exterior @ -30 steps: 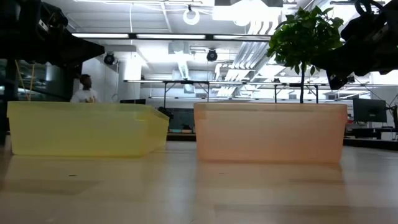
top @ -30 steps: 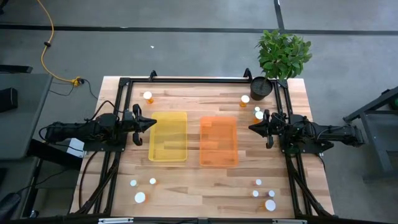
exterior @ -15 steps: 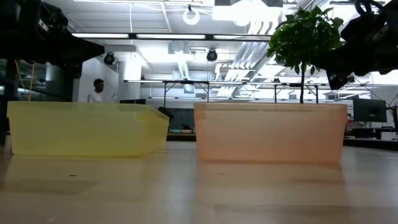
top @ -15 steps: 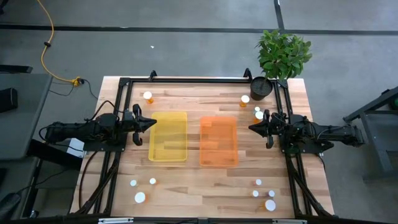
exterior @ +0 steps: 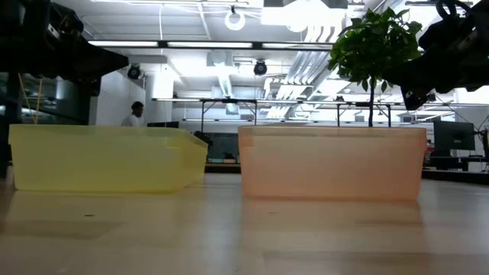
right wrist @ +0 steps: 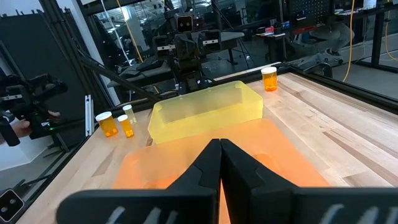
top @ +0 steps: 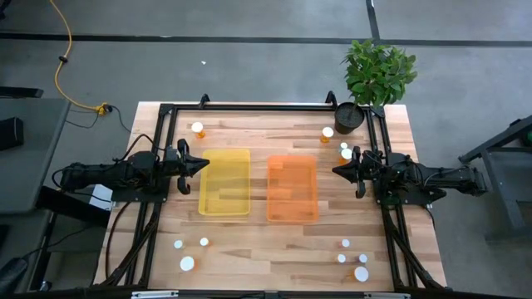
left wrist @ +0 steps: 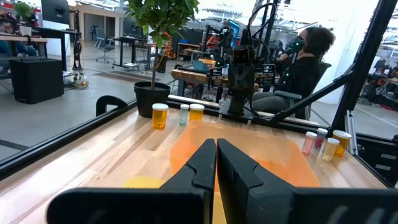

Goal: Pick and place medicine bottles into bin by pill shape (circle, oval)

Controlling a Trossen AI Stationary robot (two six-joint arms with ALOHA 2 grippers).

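Small white-capped medicine bottles stand upright on their bases in groups on the wooden table: one at far left, some at far right beside the plant pot, some at near left and some at near right. A yellow bin and an orange bin sit mid-table. My left gripper is shut and empty above the table, left of the yellow bin. My right gripper is shut and empty, right of the orange bin. In the wrist views the amber bottles stand far off.
A black pot with a green plant stands at the far right corner. A black frame runs along the table's far edge and sides. Bare wood lies between the bins and the near bottle groups. A person shows in the room beyond.
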